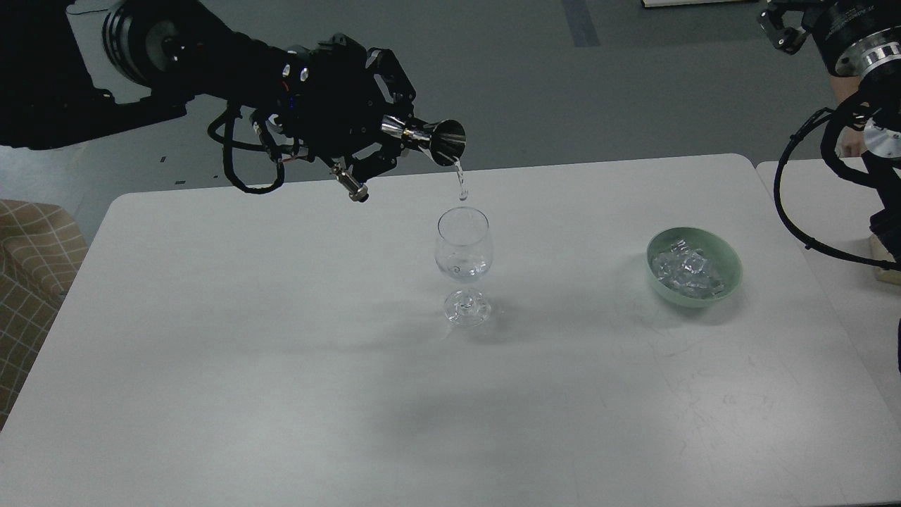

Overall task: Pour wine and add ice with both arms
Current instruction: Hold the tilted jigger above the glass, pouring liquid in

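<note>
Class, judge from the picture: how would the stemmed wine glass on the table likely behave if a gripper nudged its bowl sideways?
The wine glass would probably tip rather than slide: its wide bowl sits high on a thin stem above a small foot. It looks like thin clear glass, so likely fragile and slippery.
</note>
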Controlling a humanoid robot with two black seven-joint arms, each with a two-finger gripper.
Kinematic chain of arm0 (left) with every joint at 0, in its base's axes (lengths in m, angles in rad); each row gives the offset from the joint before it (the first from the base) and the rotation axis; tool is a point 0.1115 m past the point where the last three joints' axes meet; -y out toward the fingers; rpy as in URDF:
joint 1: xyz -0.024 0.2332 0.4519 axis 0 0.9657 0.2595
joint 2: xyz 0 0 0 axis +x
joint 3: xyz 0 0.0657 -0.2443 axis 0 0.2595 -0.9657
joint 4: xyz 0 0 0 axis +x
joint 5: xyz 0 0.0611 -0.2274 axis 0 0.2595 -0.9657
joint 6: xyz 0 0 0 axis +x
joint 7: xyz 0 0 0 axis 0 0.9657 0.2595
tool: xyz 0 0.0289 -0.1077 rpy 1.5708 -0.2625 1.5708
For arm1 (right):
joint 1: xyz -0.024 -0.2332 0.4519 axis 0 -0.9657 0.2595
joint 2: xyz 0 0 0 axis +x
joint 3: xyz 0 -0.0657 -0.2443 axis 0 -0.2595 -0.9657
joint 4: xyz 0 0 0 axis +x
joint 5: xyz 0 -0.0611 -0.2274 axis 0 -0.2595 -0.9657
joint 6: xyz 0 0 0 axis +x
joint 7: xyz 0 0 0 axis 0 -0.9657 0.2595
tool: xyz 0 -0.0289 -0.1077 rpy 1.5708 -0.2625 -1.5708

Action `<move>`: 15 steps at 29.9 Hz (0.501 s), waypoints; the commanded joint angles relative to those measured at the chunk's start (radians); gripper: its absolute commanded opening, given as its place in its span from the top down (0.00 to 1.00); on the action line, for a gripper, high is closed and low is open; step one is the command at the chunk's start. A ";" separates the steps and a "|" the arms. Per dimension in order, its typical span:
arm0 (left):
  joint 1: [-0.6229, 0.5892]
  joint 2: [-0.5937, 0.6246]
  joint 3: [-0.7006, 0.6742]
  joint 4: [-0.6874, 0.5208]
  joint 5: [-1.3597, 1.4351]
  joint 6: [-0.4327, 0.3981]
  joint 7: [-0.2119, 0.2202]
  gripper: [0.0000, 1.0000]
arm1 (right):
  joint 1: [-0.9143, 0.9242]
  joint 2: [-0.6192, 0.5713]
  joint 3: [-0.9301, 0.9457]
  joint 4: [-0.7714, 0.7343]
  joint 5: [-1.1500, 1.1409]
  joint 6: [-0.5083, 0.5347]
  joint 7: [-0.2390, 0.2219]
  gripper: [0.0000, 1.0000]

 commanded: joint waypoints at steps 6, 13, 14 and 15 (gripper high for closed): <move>-0.028 -0.030 0.041 0.000 0.000 0.000 -0.008 0.82 | -0.003 0.005 0.002 0.001 0.001 0.000 0.000 0.00; -0.035 -0.040 0.043 0.002 0.000 0.000 -0.025 0.82 | -0.003 0.005 0.002 0.001 0.001 0.000 0.000 0.00; -0.035 -0.042 0.043 0.002 0.000 0.000 -0.026 0.82 | -0.001 0.005 0.002 0.001 0.001 0.000 0.000 0.00; -0.035 -0.046 0.043 0.003 0.000 0.000 -0.029 0.82 | -0.001 0.005 0.002 0.001 0.001 0.000 0.000 0.00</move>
